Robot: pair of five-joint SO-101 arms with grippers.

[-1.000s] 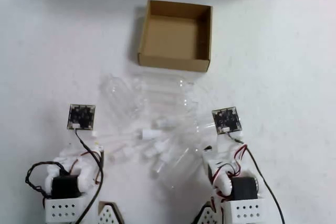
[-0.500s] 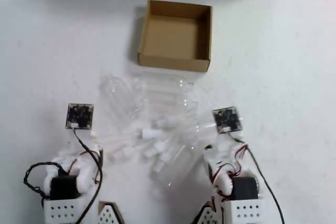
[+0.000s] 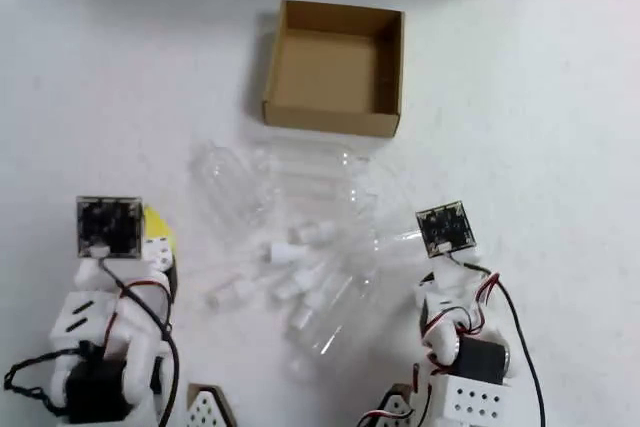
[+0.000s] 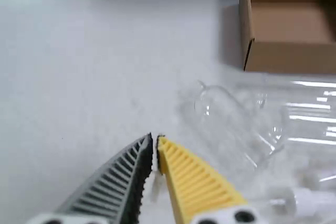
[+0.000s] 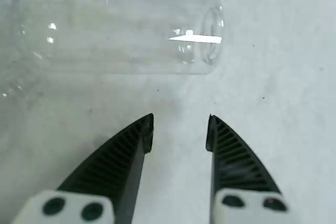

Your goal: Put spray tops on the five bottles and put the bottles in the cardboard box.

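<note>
Left of the cardboard box [image 3: 335, 67] and on its near side, toward the arms, the left gripper [image 4: 155, 145] hangs over bare table [image 3: 520, 97]. Its grey and yellow fingers are closed tip to tip on nothing.

Directly in front of the box, between the two arms, the bottles [image 3: 290, 237] lie on their sides in a loose, overlapping heap. The white spray tops [image 3: 305, 235] are scattered among them.

Right of the box, on the same near side, the right gripper [image 5: 178, 127] is spread partway, with a clear gap between its black fingers and nothing in it. One uncapped bottle [image 5: 115, 30] lies crosswise just beyond its tips, apart from them.

Progress, as judged: none of the task is done.
- The box is empty.
- No bottle is seen wearing a top.
- Neither gripper has hold of anything, so all capping and all packing remain.

Uncertain:
- The bottles are clear and overlap, so five cannot be counted with confidence.
- The tops cannot be counted either, as several blend into the white table.
- The edge of the heap nearest the box is mostly glare.
- From above, each arm's camera board covers most of its fingers.
</note>
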